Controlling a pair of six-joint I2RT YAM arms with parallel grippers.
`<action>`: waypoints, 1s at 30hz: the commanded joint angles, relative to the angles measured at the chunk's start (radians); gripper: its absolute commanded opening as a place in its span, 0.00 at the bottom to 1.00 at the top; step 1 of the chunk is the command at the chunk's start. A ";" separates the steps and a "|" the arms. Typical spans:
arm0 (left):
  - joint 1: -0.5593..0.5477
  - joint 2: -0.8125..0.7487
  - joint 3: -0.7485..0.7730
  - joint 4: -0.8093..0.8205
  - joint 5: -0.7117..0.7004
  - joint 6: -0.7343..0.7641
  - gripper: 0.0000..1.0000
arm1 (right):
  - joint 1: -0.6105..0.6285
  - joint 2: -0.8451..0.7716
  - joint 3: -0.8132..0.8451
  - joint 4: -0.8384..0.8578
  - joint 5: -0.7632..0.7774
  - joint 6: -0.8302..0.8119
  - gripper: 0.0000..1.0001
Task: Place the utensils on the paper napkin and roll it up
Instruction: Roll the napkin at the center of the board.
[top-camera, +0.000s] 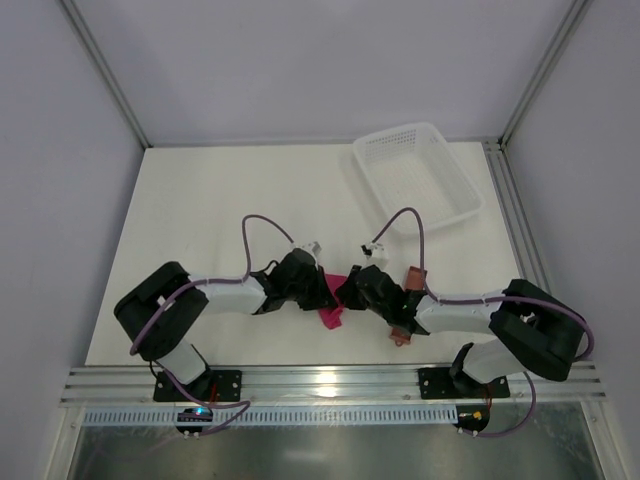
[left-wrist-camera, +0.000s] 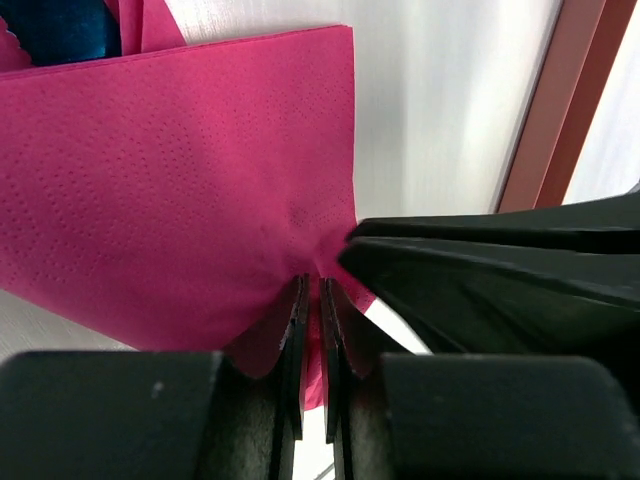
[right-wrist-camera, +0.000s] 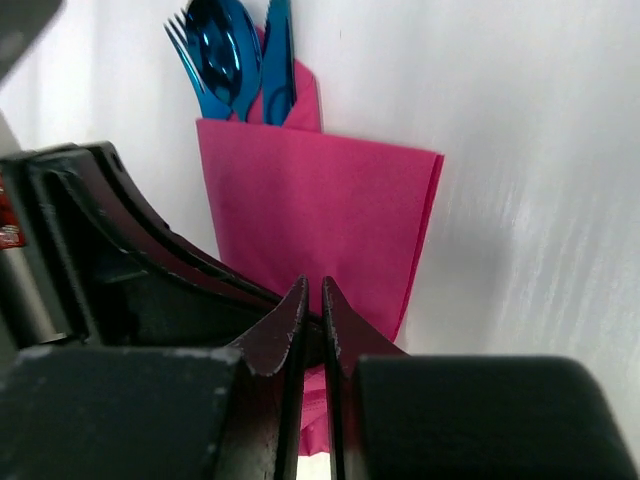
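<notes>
Now the left gripper (left-wrist-camera: 312, 300) squeezes tight on one edge of the paper napkin (left-wrist-camera: 180, 170). The right gripper (right-wrist-camera: 312, 295) is shut and empty over the paper napkin just beside it. The pink paper is folded over the utensils (right-wrist-camera: 235, 60), and their blue tops stick out at the far end. It lies on the table (top-camera: 230, 200) between both arms.

The paper napkin (left-wrist-camera: 180, 170) is magenta-pink all over, stamped with a fine pattern of tiny embossed dots, and the utensils (right-wrist-camera: 235, 60) showing above it are a glossy deep blue. The left claw (left-wrist-camera: 312, 290) and right claw (right-wrist-camera: 312, 290) are matte black, on arms (top-camera: 225, 292) of white links and black joints that trail purple cables (top-camera: 262, 216). The tabletop (top-camera: 220, 200) is plain white, the mesh basket (top-camera: 415, 175) white with a lattice of small holes, and the flat sleeve (top-camera: 413, 275) reddish-brown.
</notes>
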 joint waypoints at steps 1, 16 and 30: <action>-0.011 -0.022 -0.028 -0.026 -0.036 0.014 0.13 | 0.000 0.062 0.012 0.080 -0.068 -0.034 0.11; -0.010 -0.070 -0.043 -0.072 -0.056 0.037 0.14 | 0.028 -0.011 0.004 -0.163 0.032 0.104 0.19; -0.008 -0.061 -0.060 -0.050 -0.051 0.011 0.14 | 0.161 -0.130 -0.060 -0.178 0.128 0.498 0.19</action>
